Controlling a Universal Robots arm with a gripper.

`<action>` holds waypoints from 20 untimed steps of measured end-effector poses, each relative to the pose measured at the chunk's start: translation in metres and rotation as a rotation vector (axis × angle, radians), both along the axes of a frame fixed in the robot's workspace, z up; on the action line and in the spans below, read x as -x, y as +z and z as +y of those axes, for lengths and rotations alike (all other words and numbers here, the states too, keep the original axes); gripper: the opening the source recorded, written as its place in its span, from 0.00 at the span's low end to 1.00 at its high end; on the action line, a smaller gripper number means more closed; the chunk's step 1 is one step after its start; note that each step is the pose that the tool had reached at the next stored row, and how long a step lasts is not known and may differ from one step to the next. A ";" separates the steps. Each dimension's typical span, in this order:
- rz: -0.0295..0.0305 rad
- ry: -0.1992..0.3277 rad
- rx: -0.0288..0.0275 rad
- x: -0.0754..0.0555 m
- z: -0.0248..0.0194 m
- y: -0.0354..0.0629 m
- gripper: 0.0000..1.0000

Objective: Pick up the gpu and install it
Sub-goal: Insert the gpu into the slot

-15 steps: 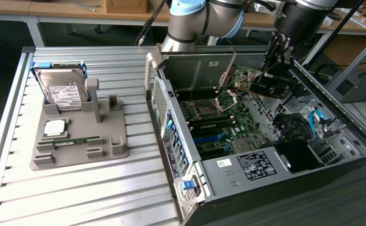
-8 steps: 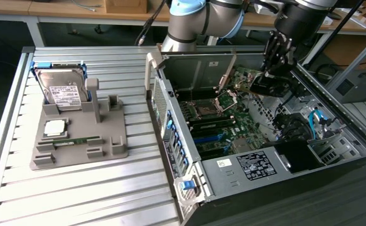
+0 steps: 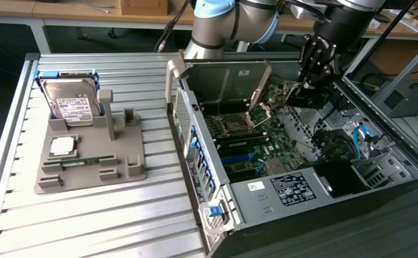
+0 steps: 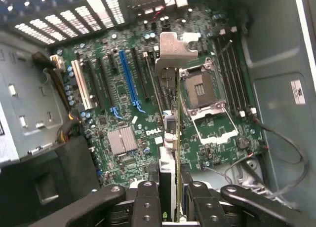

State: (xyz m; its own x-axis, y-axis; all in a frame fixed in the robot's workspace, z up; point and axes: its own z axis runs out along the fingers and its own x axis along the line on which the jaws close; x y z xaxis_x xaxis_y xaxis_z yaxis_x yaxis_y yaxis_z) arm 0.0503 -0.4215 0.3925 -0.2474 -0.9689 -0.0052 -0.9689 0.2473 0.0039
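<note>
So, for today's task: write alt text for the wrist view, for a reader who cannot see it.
The gripper holds the gpu edge-on above a green motherboard inside a computer case. A blue slot and an open CPU socket flank the card.

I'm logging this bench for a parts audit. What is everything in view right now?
gpu: one, dark card with silver end bracket, held on edge above the motherboard.
motherboard: one, green, inside the computer case.
computer case: one, grey and black, side open, exterior view's right.
holder: one, grey, on the table, exterior view's left.
hard drive: one, silver with white label, standing at the holder's back.
processor chip: one, silver, lying on the holder.
RAM stick: one, green, lying on the holder.
table: one, silver, slatted.
robot arm: one, grey and light blue, reaching into the case.
gripper: one, black, closed on the gpu.
</note>
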 end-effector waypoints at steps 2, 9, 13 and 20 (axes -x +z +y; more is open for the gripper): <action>0.0000 0.027 0.0000 0.000 0.0000 0.0000 0.27; 0.0000 0.125 0.0000 0.000 0.0000 0.0000 0.27; 0.0000 0.168 0.0000 0.000 0.0000 0.0000 0.27; 0.0001 0.260 0.0001 0.000 0.0000 0.0001 0.27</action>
State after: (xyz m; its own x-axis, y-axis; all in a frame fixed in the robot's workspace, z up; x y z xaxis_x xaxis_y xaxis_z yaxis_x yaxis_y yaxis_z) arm 0.0503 -0.4215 0.3926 0.0103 -0.9999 -0.0050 -0.9999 -0.0103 0.0039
